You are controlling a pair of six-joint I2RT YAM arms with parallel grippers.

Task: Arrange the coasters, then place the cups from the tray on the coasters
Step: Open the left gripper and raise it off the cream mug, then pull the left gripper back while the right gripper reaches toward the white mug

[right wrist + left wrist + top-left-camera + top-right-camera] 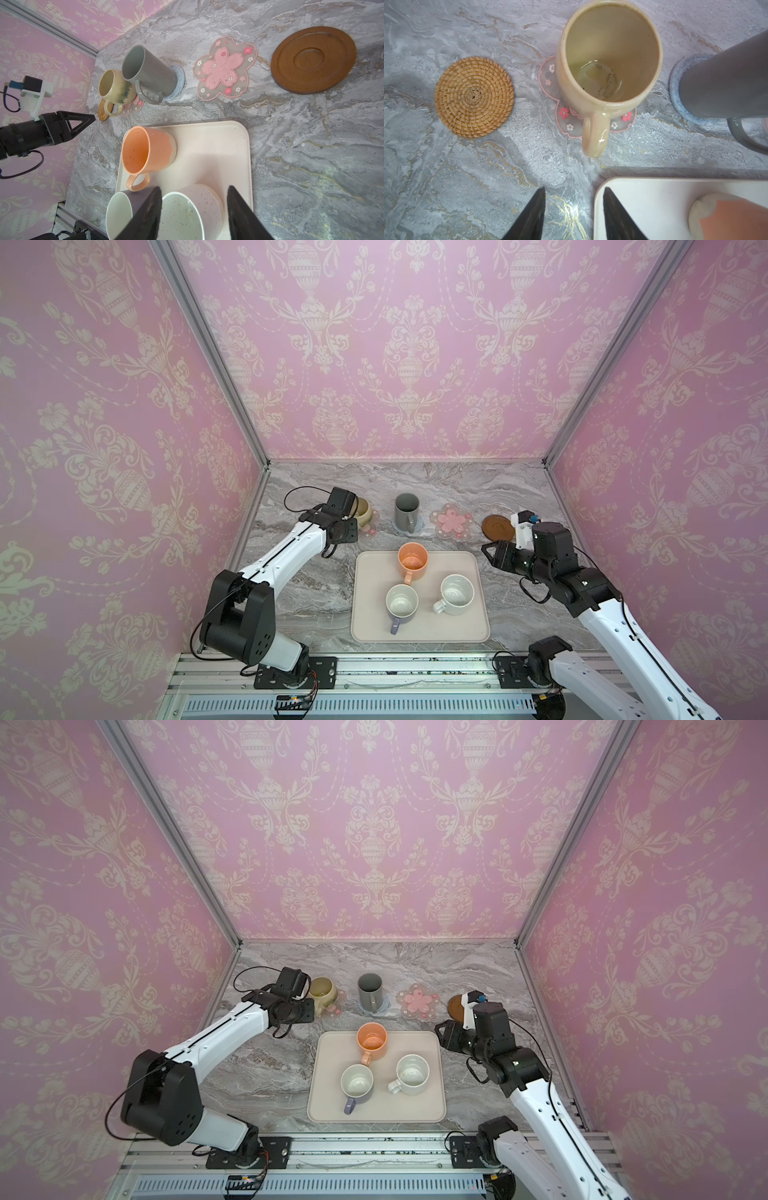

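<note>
In both top views, a marble surface [311, 605] carries one cream tray [457, 630]. Three cups stand on the tray: a peach-orange cup [412, 559] at 12 o'clock, a lavender cup [401, 603] at 8 o'clock and a speckled white cup [456, 594] at 3 o'clock. A row lies beyond the tray. From 11 o'clock to 1 o'clock it holds a beige-yellow cup [365, 511], a tall dark grey cup [406, 512], one bare flower coaster [451, 521] and one bare brown wooden disc [498, 526].

In the left wrist view, the left gripper [574, 207] has its jaws moderately apart and holds nothing. It hangs over the surface by a tray corner. The beige-yellow cup stands on a second flower coaster [566, 120]. One rattan coaster [474, 97] lies bare nearby, not touching it. The dark grey cup stands on one blue-grey knitted coaster [679, 99].

In the right wrist view, the right gripper [194, 207] has its jaws apart and holds nothing. The speckled white cup shows between and beyond them. This view shows five cups and five coasters. Two coasters carry cups and three are bare.
</note>
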